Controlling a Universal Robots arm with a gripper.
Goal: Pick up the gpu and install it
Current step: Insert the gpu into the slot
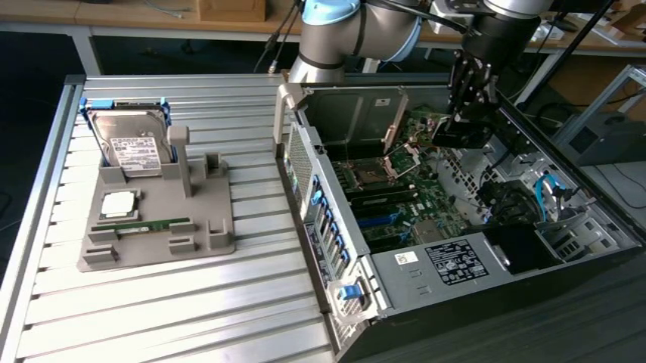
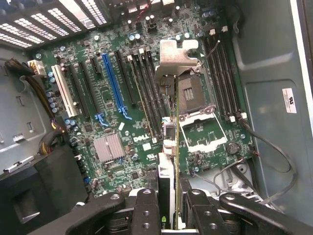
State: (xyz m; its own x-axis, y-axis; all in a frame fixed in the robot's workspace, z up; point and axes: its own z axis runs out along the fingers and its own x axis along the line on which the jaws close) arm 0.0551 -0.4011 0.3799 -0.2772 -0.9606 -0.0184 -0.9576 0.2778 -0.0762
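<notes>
Wrist view: hand (image 2: pixel 170 211) pinches the gpu (image 2: pixel 166 171) edge-on, long axis pointing away toward the motherboard (image 2: pixel 112 103).

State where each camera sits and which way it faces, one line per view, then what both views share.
Exterior view: off the arm, set high, looking down at the slatted table, parts tray and open computer case; the arm and gripper show over the case.
Wrist view: on the wrist, looking along the fingers onto the motherboard; the fingers clamp the gpu, seen edge-on.
Shared: gripper, gpu, motherboard.
</notes>
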